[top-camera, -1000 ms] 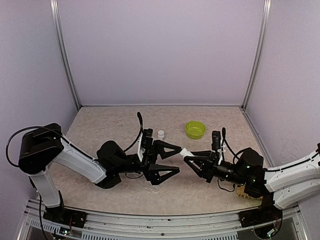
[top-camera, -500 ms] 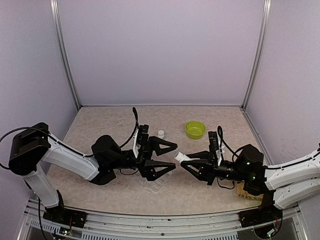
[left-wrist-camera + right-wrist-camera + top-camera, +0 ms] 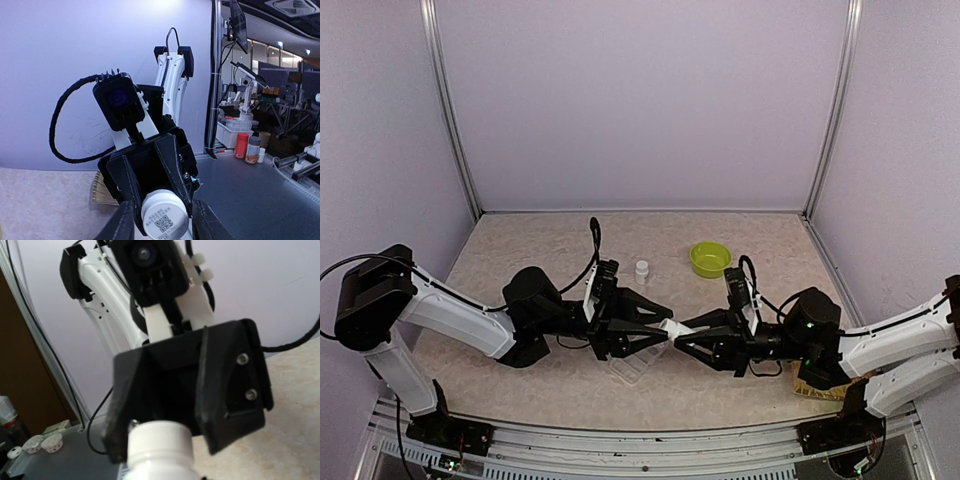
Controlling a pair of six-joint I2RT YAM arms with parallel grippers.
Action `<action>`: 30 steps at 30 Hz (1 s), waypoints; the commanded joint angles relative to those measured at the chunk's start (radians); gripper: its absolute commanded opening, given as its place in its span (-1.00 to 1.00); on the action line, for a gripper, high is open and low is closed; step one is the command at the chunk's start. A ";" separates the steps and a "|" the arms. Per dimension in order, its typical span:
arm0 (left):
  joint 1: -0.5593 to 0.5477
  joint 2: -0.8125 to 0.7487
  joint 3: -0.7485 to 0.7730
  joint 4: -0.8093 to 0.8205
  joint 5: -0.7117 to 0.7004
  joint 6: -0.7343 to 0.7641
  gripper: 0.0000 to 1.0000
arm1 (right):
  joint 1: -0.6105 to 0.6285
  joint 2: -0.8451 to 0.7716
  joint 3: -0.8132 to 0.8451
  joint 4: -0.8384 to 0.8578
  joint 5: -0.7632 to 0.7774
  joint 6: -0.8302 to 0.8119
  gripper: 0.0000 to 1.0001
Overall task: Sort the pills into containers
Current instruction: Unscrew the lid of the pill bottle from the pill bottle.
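Note:
My right gripper (image 3: 682, 336) is shut on a small white bottle (image 3: 670, 328), held above the table with its cap pointing left. The left gripper (image 3: 657, 327) faces it, fingers on either side of the cap and a gap still showing. In the left wrist view the cap (image 3: 165, 215) carries a QR code between my fingertips (image 3: 122, 225). In the right wrist view the bottle (image 3: 160, 452) fills the bottom edge, and the left gripper's black fingers (image 3: 227, 400) flank it. The containers, one clear pill box (image 3: 631, 368), lie on the table just below. No pills show.
A second white bottle (image 3: 642, 268) stands further back near the middle. The lime-green bowl (image 3: 710, 259) sits back right. A tan ridged object (image 3: 810, 386) lies under the right arm. Metal frame posts and purple walls close in the table.
The right gripper carried the bottle left and slightly down toward the left gripper. The left gripper's wide-open jaws narrowed around the cap.

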 commanded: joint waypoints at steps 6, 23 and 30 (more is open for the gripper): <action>-0.013 -0.025 -0.005 0.015 -0.032 -0.012 -0.59 | -0.005 0.021 0.031 0.043 -0.010 0.008 -0.48; -0.099 -0.073 0.112 -0.309 -0.443 -0.246 -0.53 | 0.000 -0.065 0.073 -0.272 0.361 -0.301 -0.47; -0.097 -0.090 0.074 -0.229 -0.419 -0.187 0.62 | 0.001 -0.077 0.063 -0.238 0.308 -0.256 -0.47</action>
